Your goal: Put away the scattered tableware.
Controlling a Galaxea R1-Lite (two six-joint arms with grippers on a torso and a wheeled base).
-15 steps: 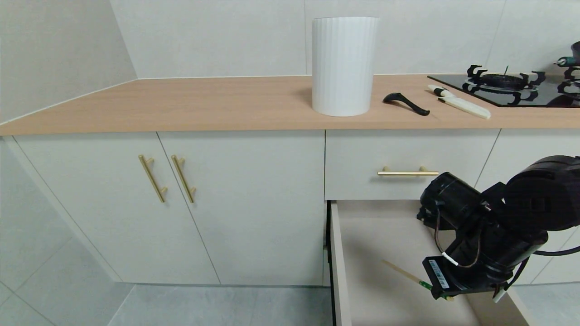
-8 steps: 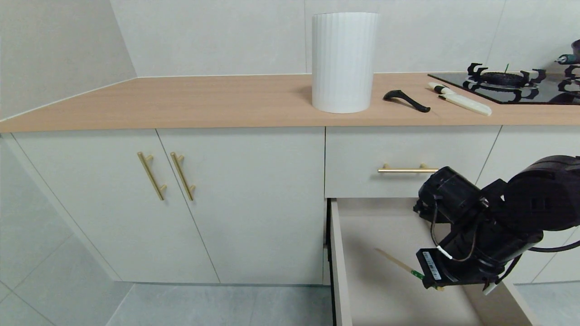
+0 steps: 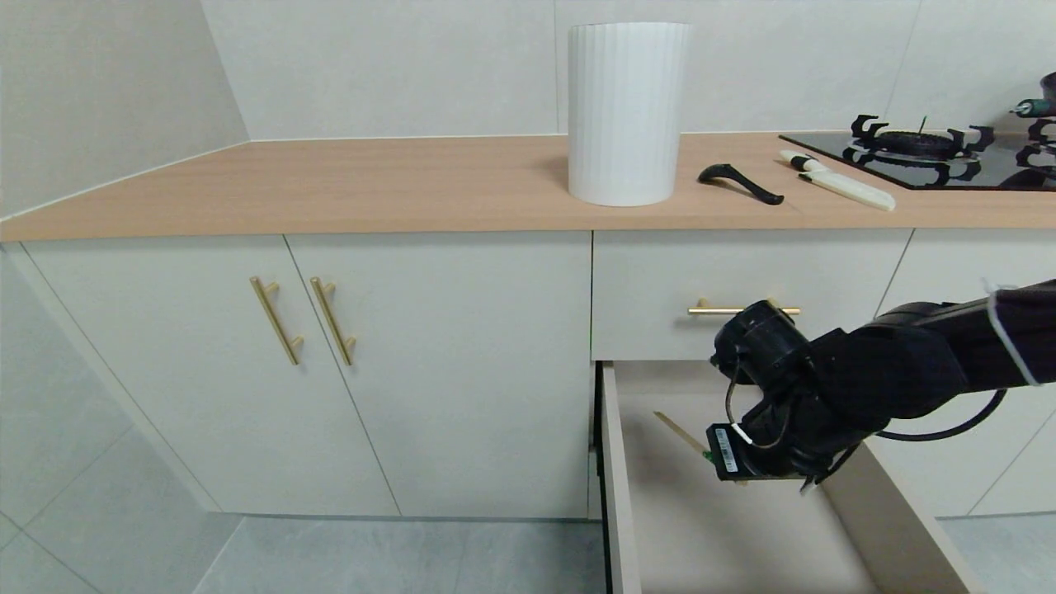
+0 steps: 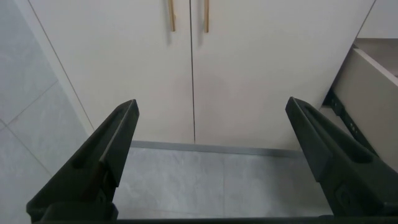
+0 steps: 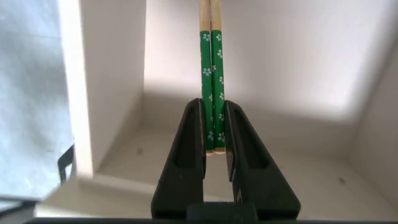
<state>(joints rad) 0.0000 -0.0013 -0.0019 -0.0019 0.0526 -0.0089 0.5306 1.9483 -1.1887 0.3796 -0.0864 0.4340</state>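
Observation:
A pair of wooden chopsticks with green patterned ends is clamped in my right gripper, whose fingers are shut on them. The gripper hangs over the open drawer, and the chopsticks point toward the drawer's back left corner. On the counter lie a black-handled utensil and a white knife. My left gripper stands open and holds nothing, low down in front of the cabinet doors.
A tall white ribbed container stands on the wooden counter. A gas hob is at the far right. Above the open drawer is a shut drawer with a gold handle. The open drawer's side juts out near the left gripper.
My right arm has carried the chopsticks to the left and farther toward the back of the drawer. The head view dipped slightly at first.

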